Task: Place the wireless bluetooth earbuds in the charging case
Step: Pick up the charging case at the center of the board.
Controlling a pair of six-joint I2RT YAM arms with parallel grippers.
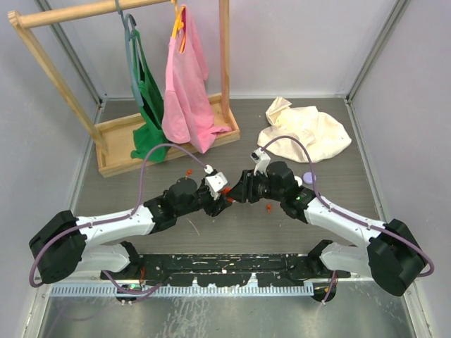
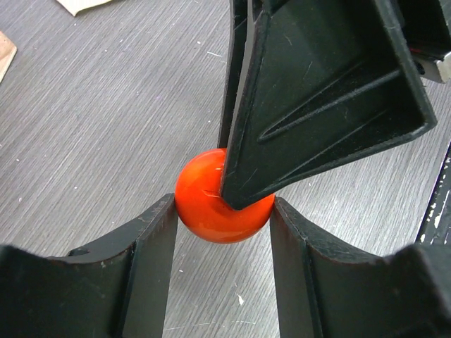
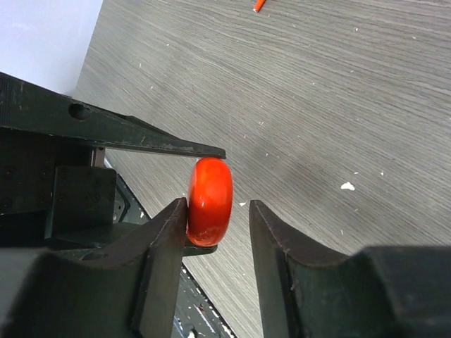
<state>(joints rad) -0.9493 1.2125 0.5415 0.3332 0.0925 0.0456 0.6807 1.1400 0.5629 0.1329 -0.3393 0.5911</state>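
A glossy red round charging case [image 2: 208, 204] hangs above the table, and my left gripper [image 2: 224, 204] is shut on its edges. My right gripper [image 3: 218, 205] has come in from the opposite side, its jaws straddling the case's [image 3: 209, 197] flat faces. One finger touches a face and a gap shows at the other. In the left wrist view a right finger [image 2: 317, 91] covers the upper right of the case. Both grippers meet at the table's middle [image 1: 231, 196]. Tiny red earbuds lie on the table, one [image 1: 268, 208] by the right arm and one [image 1: 189, 172] behind the left.
A wooden rack [image 1: 106, 141] with green and pink garments stands at the back left. A cream cloth [image 1: 303, 130] lies at the back right. A lilac round case [image 1: 307, 179] sits beside the right arm. A black rail [image 1: 225, 267] runs along the near edge.
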